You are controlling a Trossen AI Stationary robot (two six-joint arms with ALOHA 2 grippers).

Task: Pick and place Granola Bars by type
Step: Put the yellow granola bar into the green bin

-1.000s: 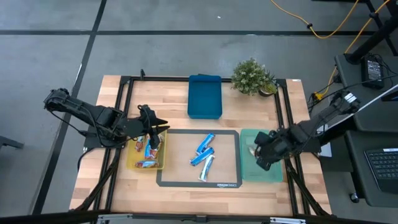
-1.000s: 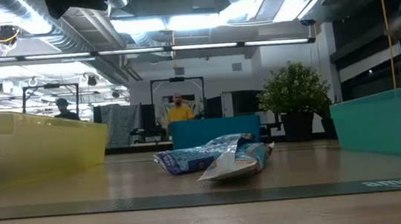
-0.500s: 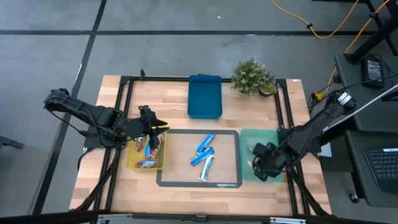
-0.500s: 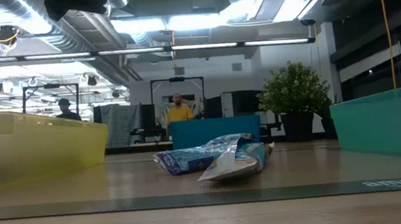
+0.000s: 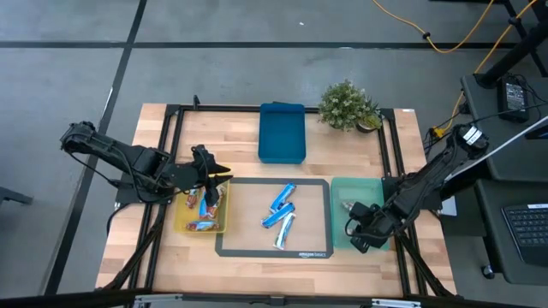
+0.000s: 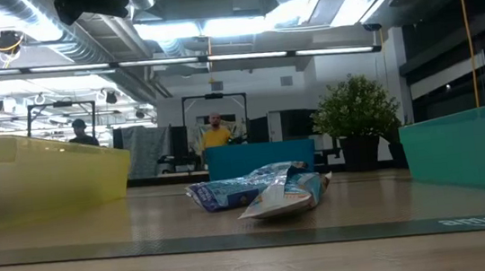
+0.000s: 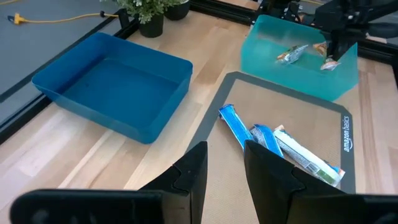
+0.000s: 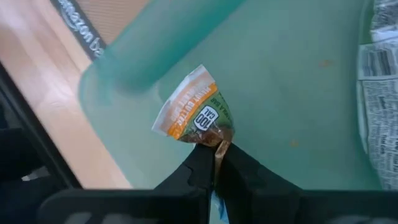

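Note:
Three blue-and-white granola bars (image 5: 282, 210) lie together on the grey mat (image 5: 313, 244). Several silvery-red bars (image 5: 204, 210) lie in the yellow tray (image 5: 179, 224). My right gripper (image 8: 216, 158) is over the teal tray (image 5: 341, 186), shut on an orange-white-green bar (image 8: 193, 115). Another silvery bar (image 7: 292, 55) lies flat on that tray's floor. My left gripper (image 7: 224, 174) hovers open over the yellow tray's far end, pointing at the mat, with nothing between its fingers. My right gripper pinches the bar around its middle between its two fingertips. The fingers come steeply from above. The bar hangs from them (image 7: 330, 62) inside the teal tray; whether its lower end touches the tray floor I cannot tell.
An empty blue tray (image 5: 282, 133) stands at the table's far middle, with a potted plant (image 5: 347, 104) to its right. A black frame rail (image 5: 396, 171) runs along the teal tray's right side. Bare wood lies near the front edge.
My right gripper has gone down and toward the table's near edge over the teal tray, rolling at the wrist, still shut on the orange-white bar. The bar has sunk with it into the tray.

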